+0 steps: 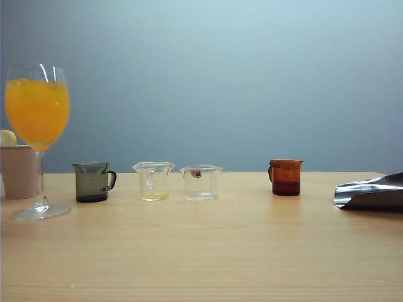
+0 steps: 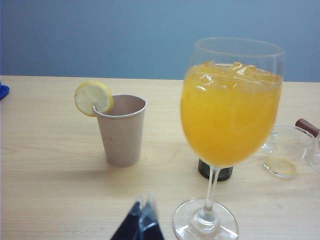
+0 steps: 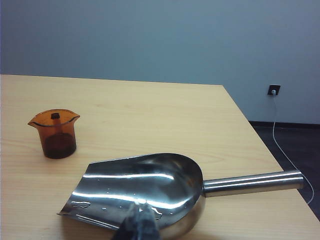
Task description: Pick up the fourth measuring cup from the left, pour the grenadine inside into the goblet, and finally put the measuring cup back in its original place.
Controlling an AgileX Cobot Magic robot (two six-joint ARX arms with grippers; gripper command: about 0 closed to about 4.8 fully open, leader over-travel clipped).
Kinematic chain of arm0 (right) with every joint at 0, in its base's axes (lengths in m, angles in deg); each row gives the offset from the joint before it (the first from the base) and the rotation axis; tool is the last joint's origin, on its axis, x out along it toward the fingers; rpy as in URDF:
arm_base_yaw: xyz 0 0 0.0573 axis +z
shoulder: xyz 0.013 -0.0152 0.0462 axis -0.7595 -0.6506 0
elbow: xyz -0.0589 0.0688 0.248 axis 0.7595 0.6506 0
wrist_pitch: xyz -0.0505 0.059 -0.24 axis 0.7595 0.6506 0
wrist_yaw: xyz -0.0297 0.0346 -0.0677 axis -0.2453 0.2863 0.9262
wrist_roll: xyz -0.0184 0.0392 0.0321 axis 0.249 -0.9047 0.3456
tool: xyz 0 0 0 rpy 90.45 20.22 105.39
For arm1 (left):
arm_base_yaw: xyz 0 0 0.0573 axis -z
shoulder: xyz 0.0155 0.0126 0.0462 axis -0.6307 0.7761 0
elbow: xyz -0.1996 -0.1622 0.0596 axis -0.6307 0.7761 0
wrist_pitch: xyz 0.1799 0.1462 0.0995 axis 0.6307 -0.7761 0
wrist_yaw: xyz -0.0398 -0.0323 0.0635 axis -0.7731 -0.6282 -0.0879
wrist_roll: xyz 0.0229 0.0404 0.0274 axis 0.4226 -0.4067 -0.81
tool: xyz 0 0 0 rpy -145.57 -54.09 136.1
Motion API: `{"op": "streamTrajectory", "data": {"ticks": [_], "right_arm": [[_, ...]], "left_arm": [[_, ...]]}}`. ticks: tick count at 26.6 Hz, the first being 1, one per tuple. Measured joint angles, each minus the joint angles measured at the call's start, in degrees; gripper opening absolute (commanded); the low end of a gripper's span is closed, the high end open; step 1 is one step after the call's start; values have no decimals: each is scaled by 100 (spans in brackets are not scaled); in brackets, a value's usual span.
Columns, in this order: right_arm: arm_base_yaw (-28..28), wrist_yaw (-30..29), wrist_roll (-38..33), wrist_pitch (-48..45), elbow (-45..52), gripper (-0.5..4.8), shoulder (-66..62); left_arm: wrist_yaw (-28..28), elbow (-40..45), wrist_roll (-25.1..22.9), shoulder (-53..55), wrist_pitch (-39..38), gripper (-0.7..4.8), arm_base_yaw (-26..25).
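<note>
1. Four small measuring cups stand in a row across the far part of the worktop [image 1: 208, 251], all upright and apart from one another.
2. From the left they are a smoky grey cup [image 1: 93, 182], a clear cup with a yellow trace [image 1: 153, 180], a second clear cup [image 1: 201, 182], and the fourth measuring cup [image 1: 286, 177], amber-orange, set well off to the right of the others.
3. The grenadine [image 1: 286, 188] sits dark red in the bottom of that amber cup.
4. The goblet [image 1: 37, 113] stands at the far left, nearly full of orange juice [image 2: 229, 117] with ice at the top.
5. Just behind and left of the goblet is a beige paper cup [image 2: 121, 131] with a lemon slice [image 2: 93, 98] on its rim.
6. A shiny metal scoop [image 3: 145, 187] lies on the right side of the worktop, nearer than the amber cup and apart from it, its handle pointing right.
7. The left tool [image 2: 141, 220] is held level above the worktop, left of the goblet's foot, its tips drawn together on nothing.
8. The right tool [image 3: 140, 222] hovers over the near edge of the scoop, clenched and empty.
</note>
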Motion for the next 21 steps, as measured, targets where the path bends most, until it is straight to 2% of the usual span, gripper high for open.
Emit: {"op": "streamTrajectory", "data": {"ticks": [8,13,16,21], "right_arm": [[0,-9,-9,0,0,-5,0],[0,-9,-101,2,-31,-5,0],[2,-9,-192,26,-420,-5,-2],[0,-7,-201,190,-883,-5,-101]], "left_arm": [[2,0,31,0,0,-5,0],[4,-129,339,2,-70,-5,0],[7,-638,525,2,-304,-5,0],[20,-1309,538,269,-726,-5,0]]}}
